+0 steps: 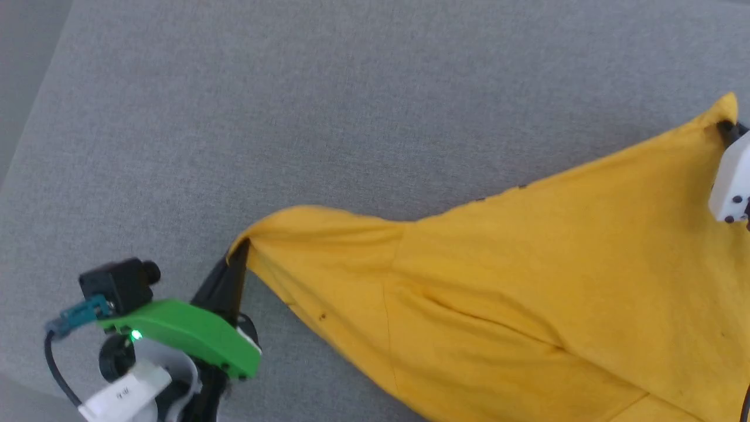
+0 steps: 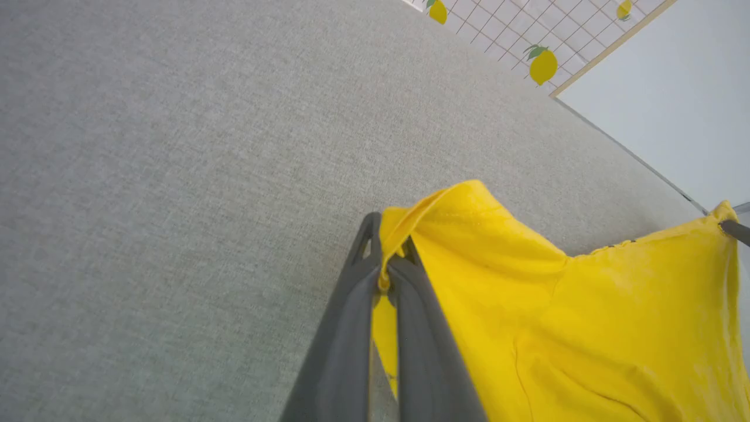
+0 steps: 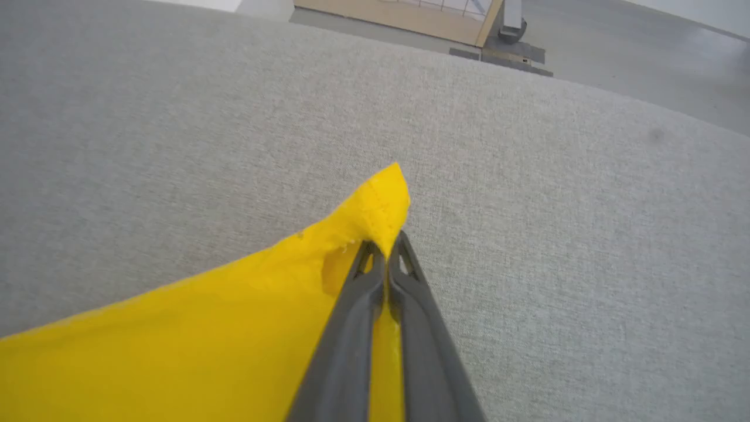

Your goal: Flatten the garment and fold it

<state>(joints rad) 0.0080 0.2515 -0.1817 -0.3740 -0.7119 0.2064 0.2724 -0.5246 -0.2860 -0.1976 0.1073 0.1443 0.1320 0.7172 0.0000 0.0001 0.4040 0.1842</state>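
Stretching garment: bright yellow, thin soft cotton, plain side up, drawn into a broad taut sheet between two pinched corners over the grey surface. Shallow creases run from each grip.
Left gripper: long dark tapered fingers clamped on one peaked corner, cloth bunched between them.
Right gripper: fingers pressed tight on the far pointed corner, stitched hem showing.
Surface: grey woven fabric, fine-grained, flat.
Lemon panel: white grid, yellow lemon print.
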